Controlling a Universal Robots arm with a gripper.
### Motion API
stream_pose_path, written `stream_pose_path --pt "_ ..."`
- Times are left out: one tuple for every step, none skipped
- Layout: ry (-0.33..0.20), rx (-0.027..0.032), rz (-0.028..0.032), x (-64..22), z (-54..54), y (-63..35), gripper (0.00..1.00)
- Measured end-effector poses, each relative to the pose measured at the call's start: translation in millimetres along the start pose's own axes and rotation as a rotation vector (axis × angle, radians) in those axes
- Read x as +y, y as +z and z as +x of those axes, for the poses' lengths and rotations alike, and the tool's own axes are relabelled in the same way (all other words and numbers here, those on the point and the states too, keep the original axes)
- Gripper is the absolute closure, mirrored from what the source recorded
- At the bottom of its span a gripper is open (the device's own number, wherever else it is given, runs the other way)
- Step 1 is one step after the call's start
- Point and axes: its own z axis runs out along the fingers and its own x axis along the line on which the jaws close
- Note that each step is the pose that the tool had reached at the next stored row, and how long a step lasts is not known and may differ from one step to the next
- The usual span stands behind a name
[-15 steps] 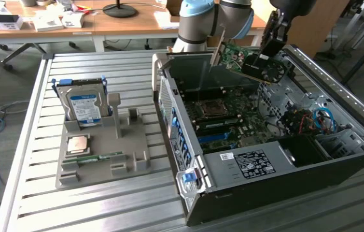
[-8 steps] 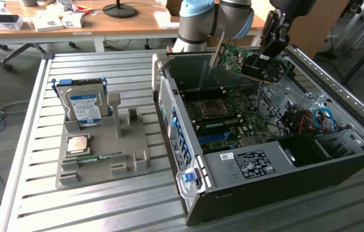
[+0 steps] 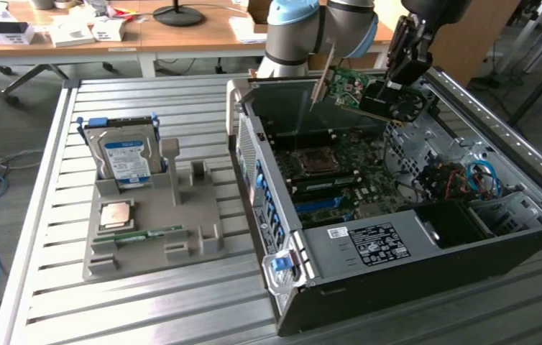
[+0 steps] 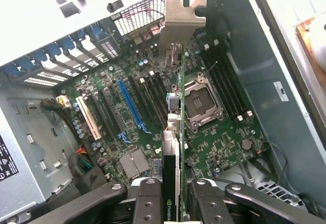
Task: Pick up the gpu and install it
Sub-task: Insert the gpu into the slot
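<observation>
While the gpu (image 3: 367, 97) is pinched between the two fingers of the hand (image 3: 407, 68), it is held in the air above the rear half of the open case (image 3: 367, 280), clear of the motherboard (image 3: 333, 169) and not seated. The card is gripped at its fan end, so its long axis runs away from the hand toward the case's rear wall, with the silver bracket (image 4: 179, 18) leading. In the wrist view the card is seen edge-on, its lower edge over the board between the long blue slot (image 4: 130, 104) and the empty socket (image 4: 202, 102). The card's axis is judged to be clearly skewed from the slots, and offset to the socket side of the blue slot.

Inside the case, the board, cables and drive bays are seen. Beside the case on the desk (image 3: 136, 302), a grey tray (image 3: 199, 215) holds a hard drive (image 3: 127, 158) upright, a processor (image 3: 118, 214) and a memory stick (image 3: 147, 233).
</observation>
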Motion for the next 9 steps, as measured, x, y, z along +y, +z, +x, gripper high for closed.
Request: stream_pose_path --pt "0.000 0.0000 0.0000 0.0 0.0 0.0 0.74" --pt "0.000 -0.0001 0.0000 0.0 -0.1 0.1 0.74" --pt "-0.002 0.0001 -0.0001 0.0 0.0 0.1 0.74" --pt "-0.006 0.0004 -0.0002 0.0 0.0 0.1 0.74" --pt "-0.013 0.0009 -0.0003 0.0 0.0 0.1 0.74" --pt "-0.022 0.0015 -0.0006 0.0 0.0 0.1 0.74" --pt "-0.034 0.0024 -0.0008 0.0 -0.1 0.1 0.74" --pt "-0.050 0.0035 -0.0012 0.0 -0.1 0.1 0.74" --pt "-0.067 0.0049 -0.0015 0.0 0.0 0.1 0.74"
